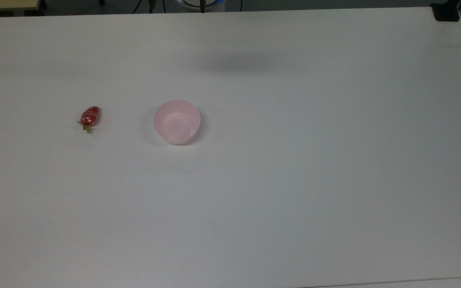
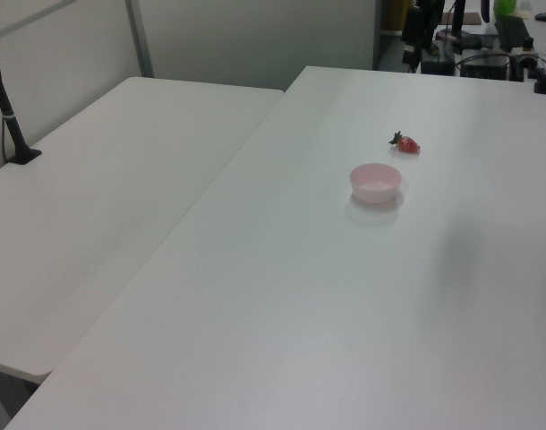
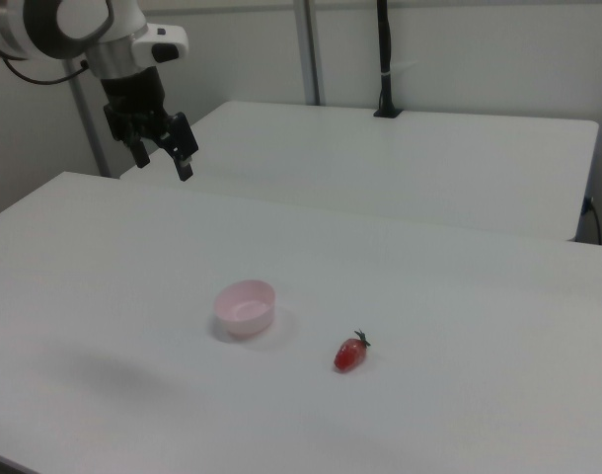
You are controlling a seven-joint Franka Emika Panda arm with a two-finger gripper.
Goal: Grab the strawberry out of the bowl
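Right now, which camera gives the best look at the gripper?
The right view: the gripper hangs in the air, open and empty, high above the table, far from the bowl and the strawberry. The left view has dark arm parts at its top edge, too dim to tell apart.

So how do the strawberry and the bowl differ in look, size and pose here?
The strawberry is glossy red with a green leafy end; the bowl is plain pale pink. The strawberry is small and elongated, lying on its side; the bowl is wider, round, upright and empty. Both rest apart on the white table, neither held by the gripper.
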